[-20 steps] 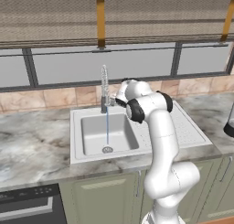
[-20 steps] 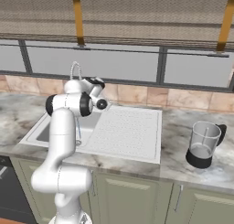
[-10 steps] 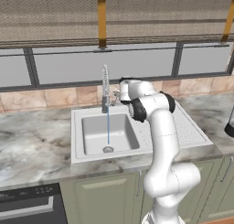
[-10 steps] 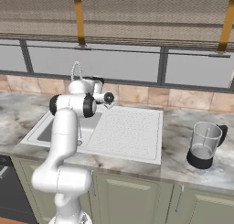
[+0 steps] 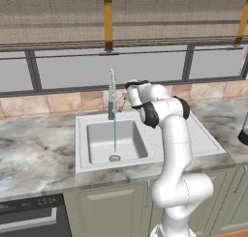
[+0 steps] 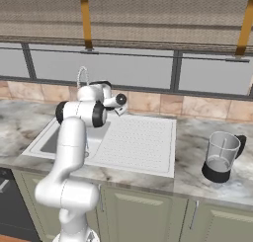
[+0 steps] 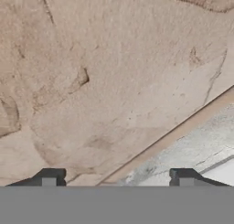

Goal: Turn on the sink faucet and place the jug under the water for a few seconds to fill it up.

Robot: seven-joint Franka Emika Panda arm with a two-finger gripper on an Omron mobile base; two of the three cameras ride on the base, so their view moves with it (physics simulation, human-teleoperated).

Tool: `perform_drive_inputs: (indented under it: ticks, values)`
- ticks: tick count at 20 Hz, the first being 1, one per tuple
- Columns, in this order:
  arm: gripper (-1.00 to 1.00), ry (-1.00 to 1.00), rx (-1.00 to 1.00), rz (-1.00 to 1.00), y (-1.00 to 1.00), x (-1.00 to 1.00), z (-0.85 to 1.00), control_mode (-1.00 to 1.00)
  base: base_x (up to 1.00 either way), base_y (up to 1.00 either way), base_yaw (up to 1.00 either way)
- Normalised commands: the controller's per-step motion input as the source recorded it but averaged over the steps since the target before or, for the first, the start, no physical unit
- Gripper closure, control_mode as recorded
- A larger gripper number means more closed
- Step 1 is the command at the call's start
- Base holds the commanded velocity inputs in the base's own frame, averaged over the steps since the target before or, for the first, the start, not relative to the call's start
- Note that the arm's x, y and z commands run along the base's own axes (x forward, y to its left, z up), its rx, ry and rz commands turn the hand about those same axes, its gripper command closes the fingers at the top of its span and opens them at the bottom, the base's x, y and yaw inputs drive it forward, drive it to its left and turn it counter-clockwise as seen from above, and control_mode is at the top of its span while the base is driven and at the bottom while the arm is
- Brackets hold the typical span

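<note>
The hand (image 7: 117, 177) is spread wide with nothing between its tips, close to the tan backsplash tiles (image 7: 91, 81) behind the sink (image 5: 116, 141). Water (image 5: 115, 134) streams from the sink faucet (image 5: 112, 93) into the basin. The jug (image 6: 221, 157) stands on the bench (image 6: 197, 179), well apart to the right.

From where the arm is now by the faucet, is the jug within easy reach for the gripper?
Probably not right away. The jug stands far along the counter, past the drainboard, while the open gripper faces the backsplash beside the faucet. Nothing blocks the path; it is a long swing across.
</note>
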Motion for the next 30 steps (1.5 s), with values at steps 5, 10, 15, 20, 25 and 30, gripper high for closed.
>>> perform_drive_inputs:
  ticks: [5, 10, 15, 20, 25, 30]
  values:
    - [-1.0, -0.06, -0.01, 0.0, -0.2, -0.77, 0.39, -1.0, 0.0, 0.0, 0.0]
    - [-1.0, -0.08, -0.05, 0.0, -0.07, -0.87, 0.53, -1.0, 0.0, 0.0, 0.0]
    - [-1.0, -0.11, -0.1, 0.0, 0.0, -0.99, 0.41, -1.0, 0.0, 0.0, 0.0]
    - [-1.0, -0.14, -0.14, 0.0, -0.02, -1.0, 0.46, -1.0, 0.0, 0.0, 0.0]
    - [-1.0, -0.02, -0.12, 0.0, -0.16, -1.0, 0.76, -1.0, 0.0, 0.0, 0.0]
    - [-1.0, 0.0, -0.11, 0.0, -0.19, -1.0, 0.82, -1.0, 0.0, 0.0, 0.0]
